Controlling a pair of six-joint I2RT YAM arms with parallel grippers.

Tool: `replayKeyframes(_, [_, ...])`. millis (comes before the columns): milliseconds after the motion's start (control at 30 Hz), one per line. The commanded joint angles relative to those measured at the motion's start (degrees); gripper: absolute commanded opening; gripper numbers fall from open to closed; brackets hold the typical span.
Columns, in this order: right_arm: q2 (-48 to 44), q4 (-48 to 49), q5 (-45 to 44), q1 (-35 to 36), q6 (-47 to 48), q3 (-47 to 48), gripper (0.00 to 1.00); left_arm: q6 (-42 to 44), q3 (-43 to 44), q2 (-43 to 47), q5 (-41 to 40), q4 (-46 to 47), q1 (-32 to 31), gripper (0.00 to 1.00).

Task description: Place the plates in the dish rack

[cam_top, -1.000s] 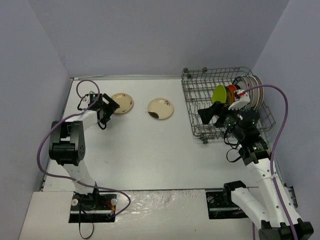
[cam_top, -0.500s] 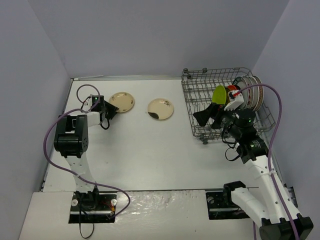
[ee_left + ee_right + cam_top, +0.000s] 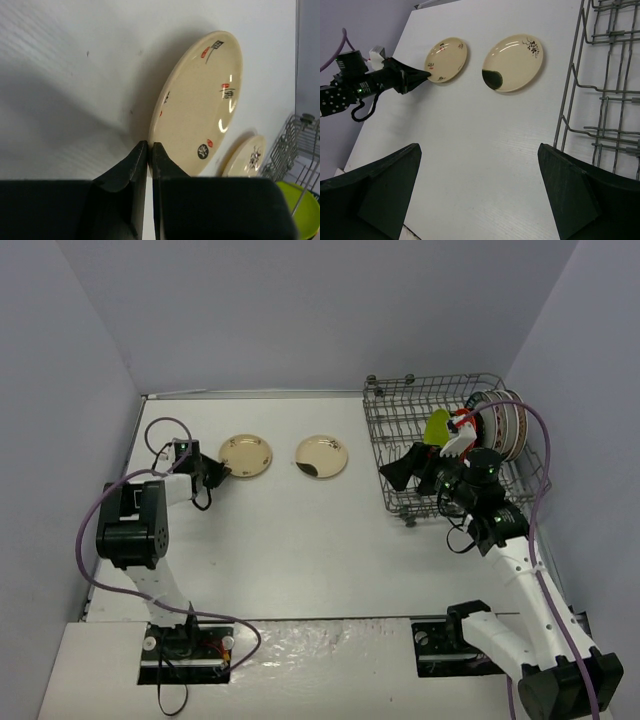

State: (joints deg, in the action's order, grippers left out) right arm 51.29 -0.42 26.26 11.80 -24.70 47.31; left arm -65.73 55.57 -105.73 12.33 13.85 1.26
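A cream plate (image 3: 245,454) (image 3: 200,105) (image 3: 446,60) with small red and black marks lies at the back left of the table. My left gripper (image 3: 220,472) (image 3: 149,145) (image 3: 426,74) is shut on its near-left rim. A second cream plate (image 3: 322,456) (image 3: 512,62) (image 3: 247,157) with a dark patch lies just right of it. The grey wire dish rack (image 3: 400,430) (image 3: 580,65) stands at the back right, holding a lime-green plate (image 3: 437,426), an orange one (image 3: 462,420) and white patterned ones (image 3: 500,423) upright. My right gripper (image 3: 408,472) (image 3: 479,150) hangs wide open and empty at the rack's left front corner.
Grey walls close in the table on three sides. A purple cable loops from each arm. The rack's left and front slots (image 3: 395,455) hold nothing. Bare table lies between the two plates and the arm bases.
My left gripper has closed onto the cream plate's rim after sliding down to its left edge. The right arm has shifted slightly left along the rack, still open.
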Motion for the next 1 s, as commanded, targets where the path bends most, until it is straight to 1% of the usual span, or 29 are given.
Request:
replayKeyframes(0, [3.68,2.97,4.06,2.16,-1.24,4.45,1.0,6.74,-0.37,12.37,5.4,-3.46,-0.32,0.0])
replayKeyframes(33, [4.24,2.97,3.99,3.13,-1.42,4.52,1.0,7.68,-0.42,14.22,6.15,-3.74,-0.78,0.0])
replayKeyframes(67, [5.1,2.97,3.26,4.98,-1.55,5.25,1.0,9.2,-0.81,16.93,7.34,-6.5,-2.3,0.0])
replayKeyframes(133, [7.08,3.02,1.45,9.06,-1.76,6.12,1.0,10.86,-1.5,21.9,8.99,-8.47,-4.21,0.0])
replayKeyframes(300, [13.72,5.19,-1.21,16.44,-3.44,8.64,0.99,11.03,-4.47,33.72,12.62,-11.05,-9.95,0.0])
replayKeyframes(467, [18.72,9.82,-2.21,20.33,-6.74,10.76,0.96,11.13,-5.49,41.02,14.73,-14.2,-14.07,0.0])
replayKeyframes(633, [22.97,11.34,-4.04,22.74,-7.49,13.87,0.92,12.56,-5.3,47.15,16.04,-18.98,-14.79,0.0])
replayKeyframes(733, [23.95,13.27,-4.47,23.02,-8.53,14.39,0.87,13.43,-5.39,50.2,15.46,-21.41,-14.79,0.0])
replayKeyframes(933, [26.05,15.91,-3.78,24.17,-9.67,14.75,0.7,12.83,-5.67,51.89,18.55,-21.58,-14.88,0.0])
replayKeyframes(967, [26.13,16.06,-3.85,24.32,-9.67,14.82,0.66,12.9,-5.82,52.11,18.77,-21.58,-14.88,0.0])
